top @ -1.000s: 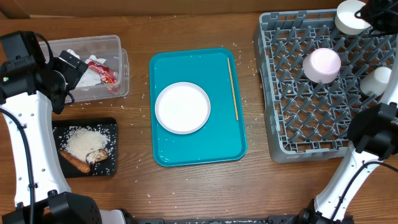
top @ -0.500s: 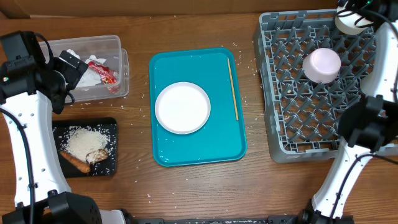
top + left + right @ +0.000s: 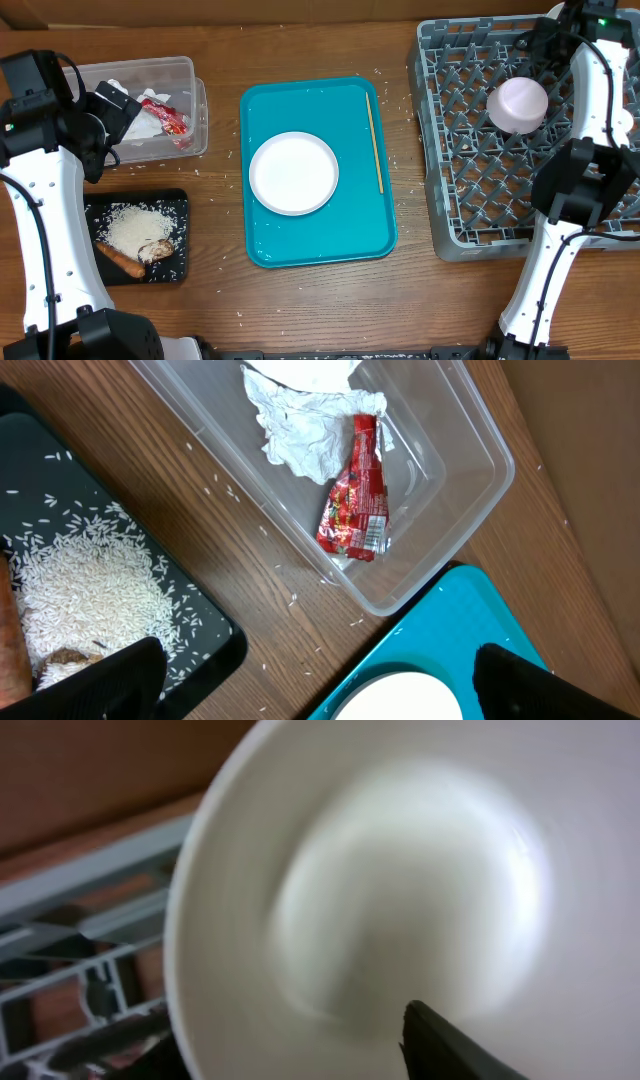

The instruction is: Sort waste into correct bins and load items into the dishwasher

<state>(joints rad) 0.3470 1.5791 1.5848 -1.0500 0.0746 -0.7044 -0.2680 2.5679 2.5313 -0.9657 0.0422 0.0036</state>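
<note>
1. Now, the grey dish rack is the biggest thing, and your right arm reaches across it to its far right corner. If you turn the arm quickly there, it can catch the upright pegs or push the upturned bowl off its place.
2. The teal tray lies between the bins and the rack. It holds the plate and the wooden stick, both not yet loaded.
3. The clear tub holds the napkins and the red wrapper. The black tray holds the rice, the carrot piece and the brown chunk. I judge this sorting mostly done.
4. The plate is flat and smooth. I think the fingers may slide over its rim and only push it.
5. A white bowl fills the right wrist view, very near and blurred. I cannot tell whether the right gripper is pinching it or is spread. If the grip is weak, the bowl may drop between the pegs and land crooked.
6. The left gripper is spread wide and holds nothing, near the tub.
7. The stick is thin and lies just beside the tray's right rim, so it may roll away.
8. Loose grains lie on the wood, likely too small to pinch.
</note>
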